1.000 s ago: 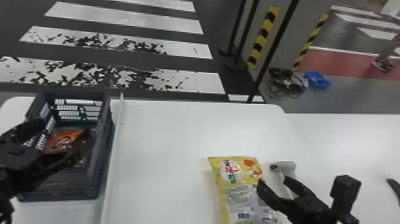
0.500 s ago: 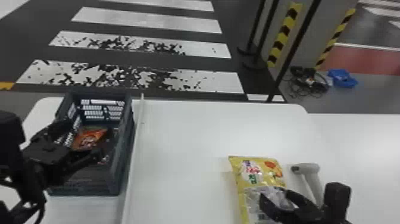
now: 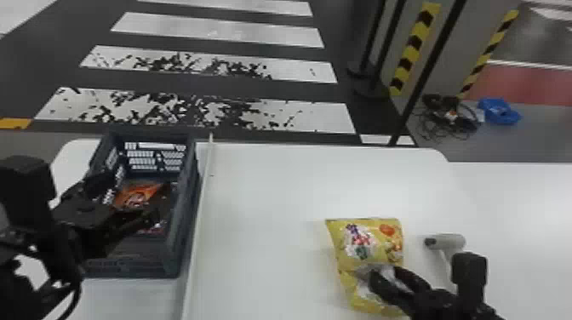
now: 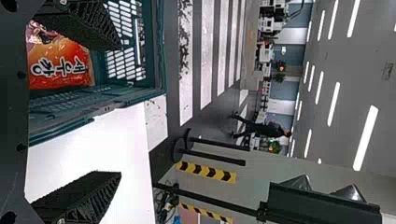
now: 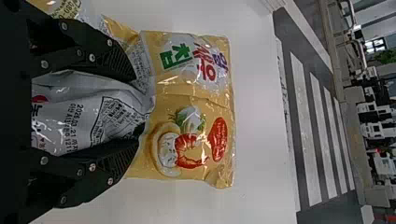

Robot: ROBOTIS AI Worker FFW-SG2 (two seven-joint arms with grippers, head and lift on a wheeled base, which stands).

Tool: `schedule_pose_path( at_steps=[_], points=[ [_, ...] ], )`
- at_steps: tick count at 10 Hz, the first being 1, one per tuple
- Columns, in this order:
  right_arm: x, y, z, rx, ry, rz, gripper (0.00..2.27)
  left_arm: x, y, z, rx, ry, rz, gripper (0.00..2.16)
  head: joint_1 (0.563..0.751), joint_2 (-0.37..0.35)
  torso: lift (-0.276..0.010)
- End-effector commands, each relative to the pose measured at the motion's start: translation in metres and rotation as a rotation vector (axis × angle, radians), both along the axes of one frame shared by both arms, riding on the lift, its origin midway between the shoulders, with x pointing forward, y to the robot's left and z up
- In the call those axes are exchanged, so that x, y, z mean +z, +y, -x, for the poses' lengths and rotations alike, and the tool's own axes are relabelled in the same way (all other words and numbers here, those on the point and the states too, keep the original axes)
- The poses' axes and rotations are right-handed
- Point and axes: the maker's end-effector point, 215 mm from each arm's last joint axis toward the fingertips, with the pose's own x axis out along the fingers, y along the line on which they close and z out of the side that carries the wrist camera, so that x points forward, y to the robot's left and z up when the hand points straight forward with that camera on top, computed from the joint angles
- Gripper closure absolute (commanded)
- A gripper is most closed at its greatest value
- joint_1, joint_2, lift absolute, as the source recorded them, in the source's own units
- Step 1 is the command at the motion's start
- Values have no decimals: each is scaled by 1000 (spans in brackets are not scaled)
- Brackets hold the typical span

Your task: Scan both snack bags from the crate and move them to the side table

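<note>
The right claw [image 3: 387, 274] grips the yellow snack bag [image 3: 374, 242] by its middle, with a silvery, crinkled part bunched between the two fingers. The bag creases at that grip, and its printed far end faces up. It is over the right part of the tabletop [image 3: 264, 191], well in from the far edge. Just to the right of the bag, a pale handheld scanner [image 3: 453, 241] lies on the tabletop, nearer than the far right corner.

The dark crate [image 3: 185, 221] stands by the tabletop's far left corner, its far end close to the far edge. Inside it lies the orange snack bag [image 3: 136, 198]. The left claw [image 3: 140, 187] is over the crate, its fingers wide apart and holding nothing. A thin pale strip [image 3: 206, 170] runs beside the crate's right wall, from the far edge towards the robot.
</note>
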Motion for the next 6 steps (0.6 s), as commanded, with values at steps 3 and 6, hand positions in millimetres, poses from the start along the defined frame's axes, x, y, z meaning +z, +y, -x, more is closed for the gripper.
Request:
schedule_pose_path(
  at_steps=[3,6],
  points=[
    [44,7,3,27,-77,16,2243,-2,1,-1,4,0,6,33,695,-136,-95],
    [97,2,2,36,-149,22,2243,-2,0,-1,2,1,10,33,695,-135,-95]
  ],
)
